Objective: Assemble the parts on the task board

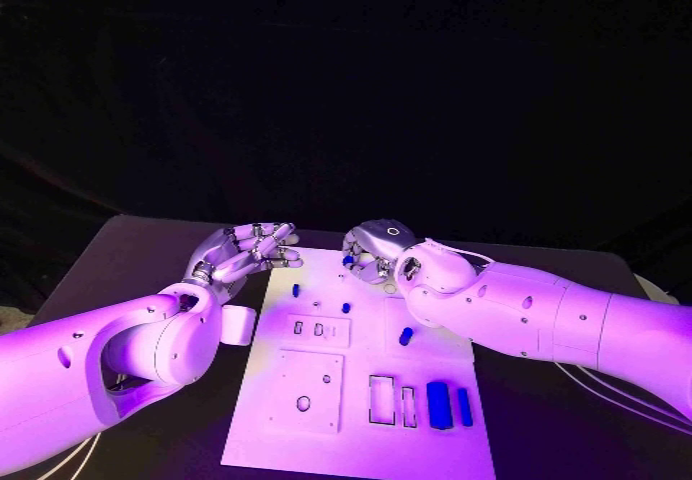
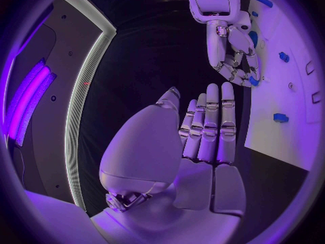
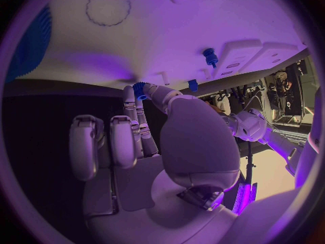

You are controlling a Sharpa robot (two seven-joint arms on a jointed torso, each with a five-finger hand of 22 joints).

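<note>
White rectangular task board (image 1: 361, 400) flat on the black table (image 1: 144, 250), long axis running away from the robot. Near the close end, rectangular recesses: two blue block parts (image 1: 438, 404) lying side by side on the board, with empty outlined slots (image 1: 382, 398) just to their left. Farther up, a small blue peg (image 1: 405, 336) lying close to the right forearm, another blue peg (image 1: 296, 290) near the left edge, a tiny blue part (image 1: 348, 306) between them. A white cylinder (image 1: 237, 323) off the board, just beside its left edge, part of the left arm.

Right hand (image 1: 378, 252) over the far end of the board, pinching a small blue ridged part (image 3: 140, 88) between thumb and fingertip, other fingers curled loosely; the pinched part held just above the board's far edge. Left hand (image 1: 248, 253) at the far left corner, fingers extended, close together and holding nothing, clear of the board.

From the right wrist: the pinch itself plain, plus an upright blue peg (image 3: 210, 56) and a small blue piece (image 3: 193, 84) on the white surface, and an engraved toothed circle (image 3: 108, 7). From the left wrist: the left hand's (image 2: 203, 141) straight empty fingers, the right hand (image 2: 237, 54) opposite with blue at its fingertips, and blue parts (image 2: 280, 117) dotted along the board's edge.
</note>
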